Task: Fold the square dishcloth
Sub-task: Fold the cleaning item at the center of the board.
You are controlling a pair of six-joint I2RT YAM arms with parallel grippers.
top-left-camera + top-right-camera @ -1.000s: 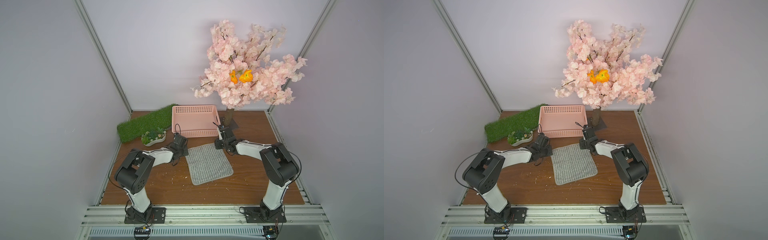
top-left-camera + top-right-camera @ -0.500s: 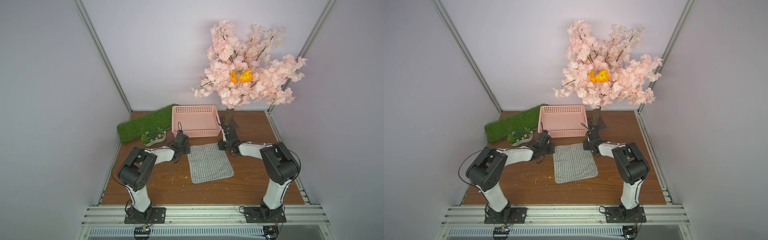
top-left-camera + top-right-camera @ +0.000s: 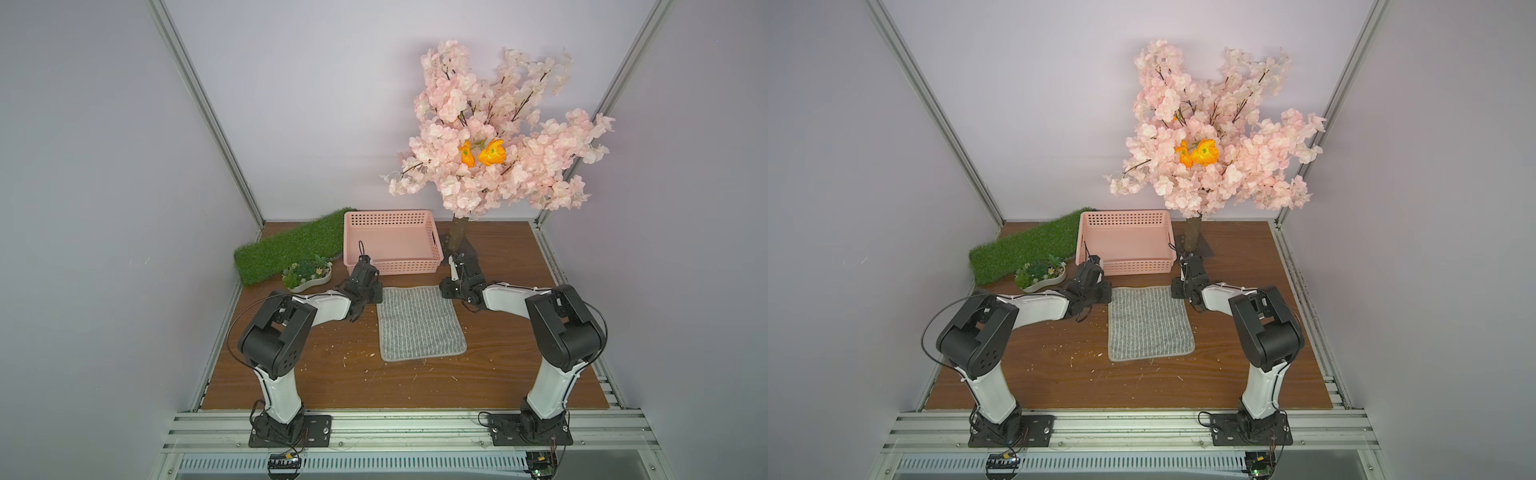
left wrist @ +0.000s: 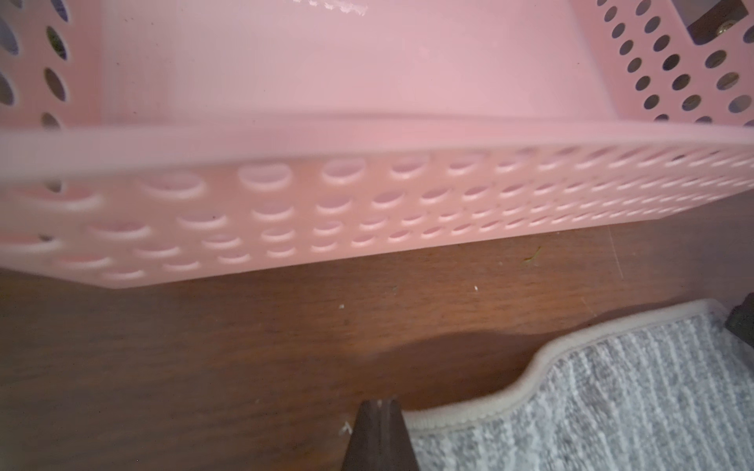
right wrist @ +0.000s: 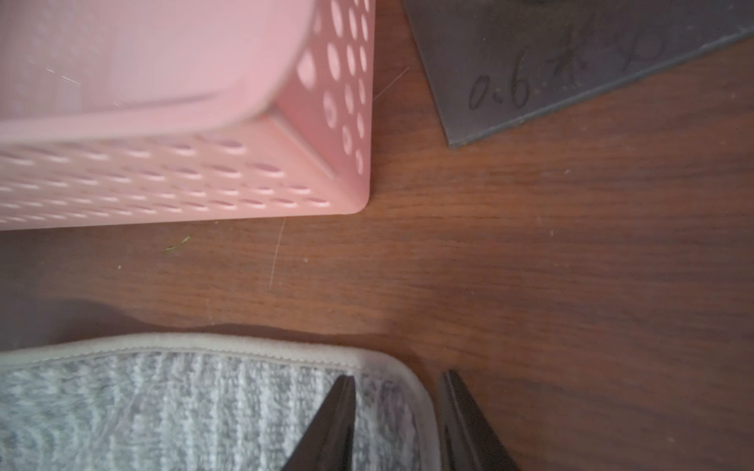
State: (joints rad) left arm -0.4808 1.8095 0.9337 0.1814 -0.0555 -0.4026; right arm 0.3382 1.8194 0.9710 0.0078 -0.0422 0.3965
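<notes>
Left jaws are pressed together on the 11 o'clock corner of the square dishcloth [image 3: 419, 324]. In the left wrist view the grey hem [image 4: 469, 410] runs into their tips, and the edge beside them humps off the tabletop [image 3: 332, 374] over a shadow. I read that as a pinch on cloth, not on bare wood.

Right jaws stand apart at the 1 o'clock corner. In the right wrist view one tip lies over the striped pile and its partner over the wood just outside the hem, so the corner sits between them, not yet clamped.

The dishcloth lies unfolded, mostly flat, at the middle of the tabletop, its far edge just short of the pink basket [image 3: 392, 266] at 12 o'clock. The left arm [image 3: 328, 307] and right arm [image 3: 505, 297] both reach low to the two far corners, probably so the fold can carry that edge toward 6 o'clock onto the near one. Matching grips would hold it straight, so the right side should close before any lift, or the cloth would skew. The basket wall is near, so a lift should rise clear of it. The blossom tree [image 3: 490, 137] at 1 o'clock and the grass mat [image 3: 291, 245] at 10 o'clock sit well apart.
</notes>
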